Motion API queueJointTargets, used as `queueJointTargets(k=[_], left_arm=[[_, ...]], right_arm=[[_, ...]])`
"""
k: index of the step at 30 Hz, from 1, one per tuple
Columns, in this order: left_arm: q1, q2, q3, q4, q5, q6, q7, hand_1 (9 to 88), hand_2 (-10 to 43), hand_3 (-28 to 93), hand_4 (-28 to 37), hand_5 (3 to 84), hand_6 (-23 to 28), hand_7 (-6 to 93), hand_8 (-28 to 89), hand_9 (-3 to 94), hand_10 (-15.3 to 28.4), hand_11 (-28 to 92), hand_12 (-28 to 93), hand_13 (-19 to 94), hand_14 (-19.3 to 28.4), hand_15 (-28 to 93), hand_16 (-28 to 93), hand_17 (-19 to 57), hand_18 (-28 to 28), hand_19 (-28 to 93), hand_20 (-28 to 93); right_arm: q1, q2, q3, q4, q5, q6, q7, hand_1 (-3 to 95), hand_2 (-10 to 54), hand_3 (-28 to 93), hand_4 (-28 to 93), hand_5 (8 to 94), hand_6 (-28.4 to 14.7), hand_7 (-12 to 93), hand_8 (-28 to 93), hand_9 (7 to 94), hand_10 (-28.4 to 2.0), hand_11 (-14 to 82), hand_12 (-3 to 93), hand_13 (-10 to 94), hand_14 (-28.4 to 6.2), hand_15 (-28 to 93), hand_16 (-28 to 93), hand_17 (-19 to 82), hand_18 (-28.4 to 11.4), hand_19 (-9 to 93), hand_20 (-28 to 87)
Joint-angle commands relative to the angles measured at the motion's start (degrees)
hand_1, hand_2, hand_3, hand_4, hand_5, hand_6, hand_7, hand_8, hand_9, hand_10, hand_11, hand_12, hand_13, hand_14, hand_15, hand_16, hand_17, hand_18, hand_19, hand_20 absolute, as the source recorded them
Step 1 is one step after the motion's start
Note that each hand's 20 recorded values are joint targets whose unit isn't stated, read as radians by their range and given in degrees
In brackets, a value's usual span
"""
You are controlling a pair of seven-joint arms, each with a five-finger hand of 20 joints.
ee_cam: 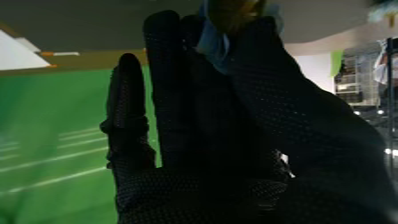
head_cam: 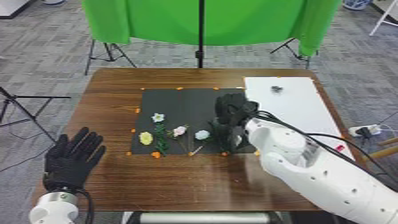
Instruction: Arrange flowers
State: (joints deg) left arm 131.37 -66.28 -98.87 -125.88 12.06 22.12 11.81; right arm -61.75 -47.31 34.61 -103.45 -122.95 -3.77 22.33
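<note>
Table (head_cam: 115,192): brown wood, smooth w/ slight sheen. Dark mat (head_cam: 182,102) – matt. White sheet (head_cam: 289,112): smooth, paper-like. Green backdrop (head_cam: 258,22) = cloth w/ soft folds. White arm shell (head_cam: 306,175): smooth, plastic-looking. Right hand (head_cam: 235,112) & left hand (head_cam: 69,167) – matt blk fabric gloves, right's w/ dotted texture. Floor (head_cam: 169,57): matt grey carpet, rough-looking.

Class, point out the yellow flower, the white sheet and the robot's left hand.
Yellow flower (head_cam: 146,138): head view, middle of its bloom.
White sheet (head_cam: 291,107): head view, bare surface.
Left hand (head_cam: 69,168): head view, middle of the black glove.
</note>
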Motion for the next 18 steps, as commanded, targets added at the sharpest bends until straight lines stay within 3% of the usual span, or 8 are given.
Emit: queueJointTargets(k=[1,7,11,18], left_arm=[[0.99,-0.15,-0.30,-0.15,0.82,0.74,-0.81,28.4,16.5,73,-28.3,47.6,10.2,19.4,-10,39.5,16.3,25,12,27,15.1,39,-7,-5.2,13.6,31,14],[1.18,0.11,-0.45,-0.08,-0.10,0.13,-0.52,28.9,16.0,73,-28.3,47.6,10.2,19.4,-10,39.4,16.3,25,11,27,15.1,40,-7,-5.2,13.6,31,14],[0.85,-0.14,-0.26,0.03,-0.02,-0.20,-0.62,29.1,15.8,73,-28.3,47.5,10.2,19.5,-10,39.5,16.2,26,11,28,15.2,40,-7,-5.3,13.7,31,14],[0.43,0.13,0.03,0.03,-0.05,-0.72,-0.81,29.1,15.9,73,-28.3,47.4,10.2,19.4,-10,39.6,16.3,26,11,28,15.4,40,-7,-5.3,13.7,31,14]], right_arm=[[-1.23,0.97,1.69,-1.28,0.93,-2.30,1.32,59.1,-9.5,68,-28,64.9,-0.3,16,-7,71.6,-11.9,12.0,20.5,64,-8.2,24,31,25,-20.6,70,32],[-2.80,1.94,4.16,-3.53,1.92,-2.13,2.23,56.6,-9.5,71,-28,59.8,-1.5,15,-12,66.4,-12.8,14.2,15.4,63,-9.3,26,28,24,-21.0,71,31],[-3.89,2.63,7.30,-3.90,1.74,-1.30,3.24,51.9,-9.5,74,-28,57.6,-2.3,14,-12,63.8,-14.1,13.7,14.7,61,-11.1,30,20,23,-21.5,71,30],[-2.21,1.63,13.71,4.48,2.43,7.30,6.56,44.9,-9.5,78,-28,51.7,-4.5,13,-11,51.1,-16.6,10.1,12.7,48,-14.8,25,16,21,-20.7,65,24]])
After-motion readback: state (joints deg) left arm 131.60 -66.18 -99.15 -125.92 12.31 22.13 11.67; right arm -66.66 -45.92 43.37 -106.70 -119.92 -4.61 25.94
